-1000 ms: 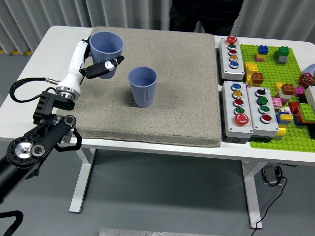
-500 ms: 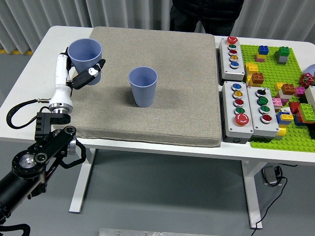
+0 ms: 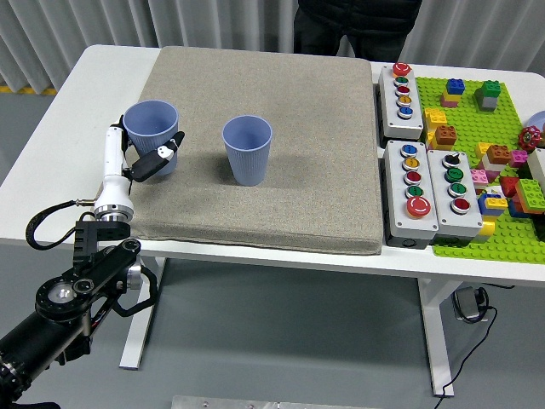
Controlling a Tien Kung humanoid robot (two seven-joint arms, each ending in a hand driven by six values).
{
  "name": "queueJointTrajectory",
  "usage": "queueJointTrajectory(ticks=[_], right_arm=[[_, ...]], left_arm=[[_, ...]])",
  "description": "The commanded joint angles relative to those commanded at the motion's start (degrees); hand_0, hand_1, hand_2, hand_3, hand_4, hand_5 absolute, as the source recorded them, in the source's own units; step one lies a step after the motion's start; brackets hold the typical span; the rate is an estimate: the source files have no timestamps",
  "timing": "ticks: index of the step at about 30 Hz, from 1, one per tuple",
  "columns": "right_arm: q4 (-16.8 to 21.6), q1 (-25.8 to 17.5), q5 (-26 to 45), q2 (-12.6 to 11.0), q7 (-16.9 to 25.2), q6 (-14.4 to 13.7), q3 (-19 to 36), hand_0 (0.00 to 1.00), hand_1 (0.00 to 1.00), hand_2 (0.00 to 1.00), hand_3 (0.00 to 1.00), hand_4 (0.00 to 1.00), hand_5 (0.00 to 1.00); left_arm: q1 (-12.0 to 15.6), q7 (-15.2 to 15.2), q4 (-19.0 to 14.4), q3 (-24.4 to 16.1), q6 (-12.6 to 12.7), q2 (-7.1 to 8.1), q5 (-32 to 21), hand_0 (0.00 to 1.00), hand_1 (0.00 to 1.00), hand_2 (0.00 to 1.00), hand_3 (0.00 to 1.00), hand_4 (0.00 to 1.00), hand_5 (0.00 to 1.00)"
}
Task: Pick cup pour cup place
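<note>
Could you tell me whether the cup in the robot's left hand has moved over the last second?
Yes. The held cup has moved left and down, away from the standing cup, toward the mat's left edge.

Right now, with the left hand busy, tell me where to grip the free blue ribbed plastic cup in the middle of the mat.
Grip the free blue ribbed plastic cup around its side wall, roughly mid-height, coming in level from its right. It stands upright and open-mouthed on the grey mat, the ribs should help against slipping, and that side looks clear. The left hand holds the other blue cup on its left.
</note>
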Motion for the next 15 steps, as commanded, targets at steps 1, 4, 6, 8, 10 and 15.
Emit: queueJointTrajectory(ticks=[1, 4, 6, 8, 10, 15], right_arm=[[0.01, 0.03, -0.02, 0.02, -0.02, 0.01, -0.01, 0.703, 0.682, 0.610, 0.601, 0.023, 0.390], [0.02, 0.09, -0.06, 0.08, -0.06, 0.02, -0.02, 0.703, 0.683, 0.610, 0.601, 0.023, 0.392], [0.03, 0.09, -0.04, 0.11, -0.09, 0.01, -0.05, 0.703, 0.683, 0.610, 0.601, 0.023, 0.392], [0.05, 0.08, -0.12, 0.13, -0.11, 0.02, -0.03, 0.703, 0.683, 0.610, 0.601, 0.023, 0.392], [0.05, 0.03, -0.20, 0.14, -0.12, 0.05, -0.02, 0.703, 0.683, 0.610, 0.601, 0.023, 0.391], [0.04, -0.16, -0.39, 0.15, -0.10, 0.12, -0.01, 0.703, 0.683, 0.610, 0.601, 0.023, 0.391]], left_arm=[[0.08, -0.44, 0.28, 0.21, 0.13, -0.28, -0.56, 0.565, 0.591, 0.568, 0.552, 0.754, 0.216], [0.38, -1.89, 1.08, 0.71, 0.23, -0.91, -2.20, 0.569, 0.596, 0.578, 0.553, 0.758, 0.230], [0.57, -2.43, 1.36, 0.85, 0.27, -1.08, -2.79, 0.569, 0.596, 0.578, 0.553, 0.758, 0.230], [0.83, -3.17, 1.71, 0.95, 0.19, -1.24, -3.47, 0.569, 0.596, 0.578, 0.553, 0.758, 0.230], [1.09, -3.77, 2.14, 1.13, -0.07, -1.35, -4.13, 0.581, 0.602, 0.604, 0.561, 0.775, 0.248], [1.50, -4.38, 2.58, 1.37, -0.43, -1.51, -4.42, 0.581, 0.602, 0.604, 0.561, 0.775, 0.248]])
